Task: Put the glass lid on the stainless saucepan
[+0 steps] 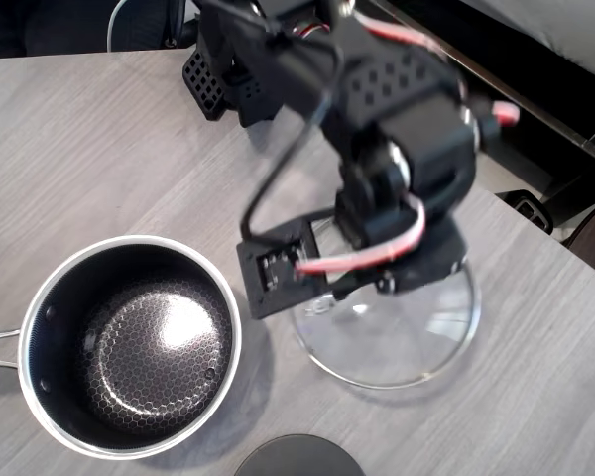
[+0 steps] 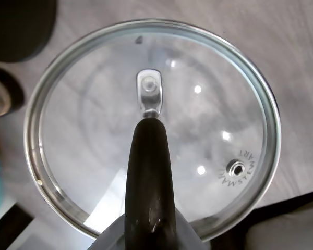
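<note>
While the black arm (image 1: 377, 129) bends down from 12 o'clock over the grey wood-grain tabletop (image 1: 99, 149), its claw sits right above the glass lid (image 1: 397, 337); it's gripping the black handle (image 2: 148, 182). The stainless saucepan (image 1: 129, 342) stands open at the lid's 9 o'clock.

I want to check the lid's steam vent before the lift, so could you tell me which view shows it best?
The wrist view: the steam vent sits unobstructed near the rim of the glass lid, ringed by embossed lettering. In the overhead view the arm covers much of the lid and no vent can be made out.
</note>
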You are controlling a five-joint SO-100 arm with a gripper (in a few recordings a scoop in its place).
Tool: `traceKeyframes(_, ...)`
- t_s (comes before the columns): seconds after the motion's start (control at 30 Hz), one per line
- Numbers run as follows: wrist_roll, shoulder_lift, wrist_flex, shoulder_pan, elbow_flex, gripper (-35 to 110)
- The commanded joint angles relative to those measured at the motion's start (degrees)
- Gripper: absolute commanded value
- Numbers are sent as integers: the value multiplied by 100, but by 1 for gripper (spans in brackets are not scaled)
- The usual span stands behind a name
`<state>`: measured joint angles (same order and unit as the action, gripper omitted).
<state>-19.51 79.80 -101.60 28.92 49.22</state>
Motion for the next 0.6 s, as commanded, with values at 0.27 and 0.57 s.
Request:
traceKeyframes(0.27,765,1600,281,-1354,-492,0)
traceKeyframes(0.57,1362,1723,325,-2373,-501,0)
